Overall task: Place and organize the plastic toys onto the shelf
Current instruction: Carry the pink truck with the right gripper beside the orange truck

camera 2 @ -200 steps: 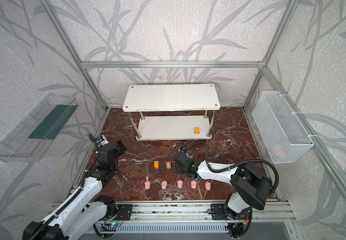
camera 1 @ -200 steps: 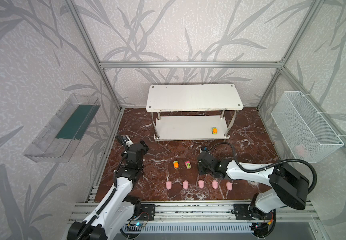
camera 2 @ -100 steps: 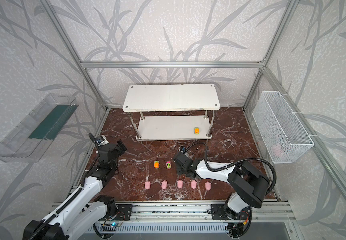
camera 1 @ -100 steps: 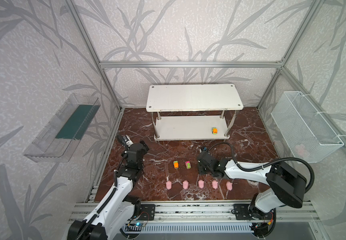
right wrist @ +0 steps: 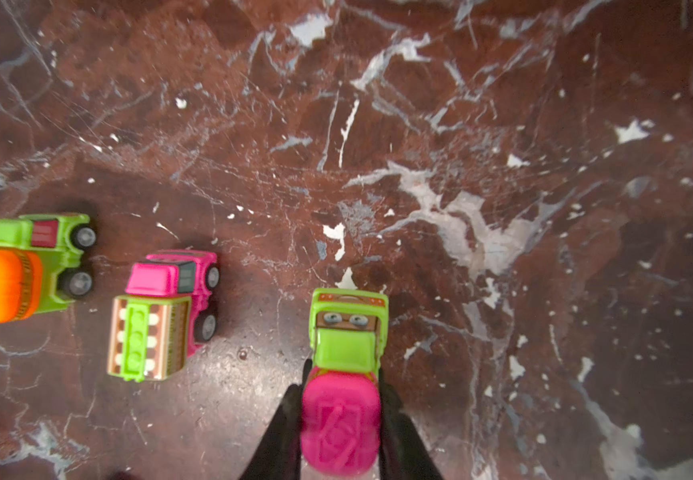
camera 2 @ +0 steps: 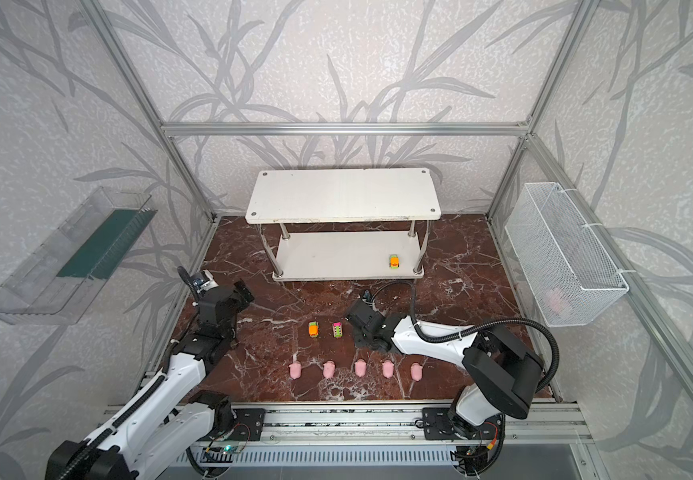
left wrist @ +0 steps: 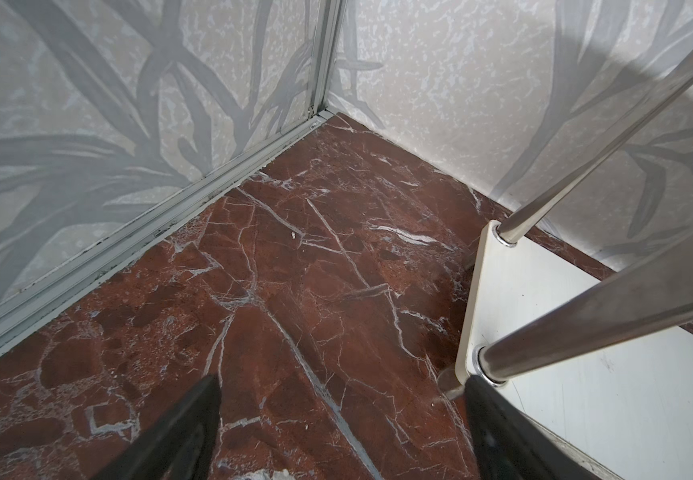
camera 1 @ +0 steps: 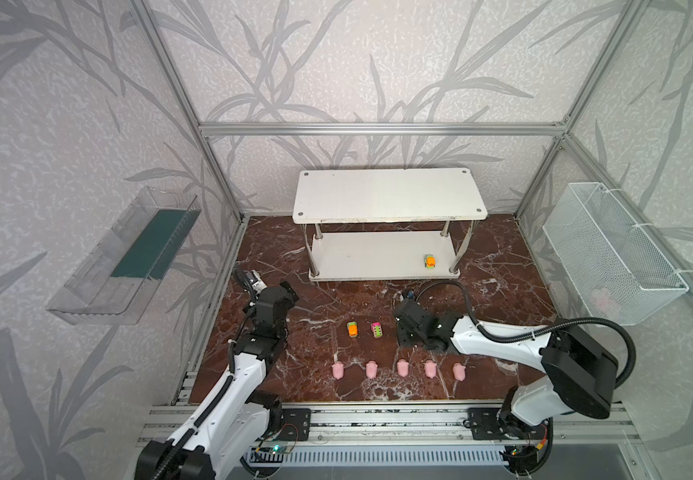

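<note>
Four toy vehicles are in sight, and the only print that can be made out is a pair of cartoon eyes on the windscreen of the green mixer truck with the pink drum (right wrist: pixel 347 345). The raised pattern on that drum is too blurred to read.

The right gripper (right wrist: pixel 340 384) has hold of this truck. Its black fingers (right wrist: pixel 291 411) press against either side of the drum, jaws drawn in narrow, and the truck is just off the marble floor (right wrist: pixel 503 124). Just beside it stands the pink truck (right wrist: pixel 162 311), and past that the green mixer truck with the orange drum (right wrist: pixel 12 278); both are apart from the gripper. A second orange-drum truck (camera 1: pixel 430 261) sits on the lower tier of the white shelf (camera 1: pixel 390 195), near its right end. Five pink pig figures (camera 1: pixel 402 368) stand in a row on the floor, nearer the front.

Compared with the top views of a second ago, the other toys and the left arm lie as they did (the right arm has barely shifted).

The right arm reaches low from the front right, with its forearm nearly level and its wrist bent down over the truck. The left arm stands folded at the left. The left gripper (left wrist: pixel 338 380) is spread wide with nothing between its fingers, aimed at the shelf's left end.
</note>
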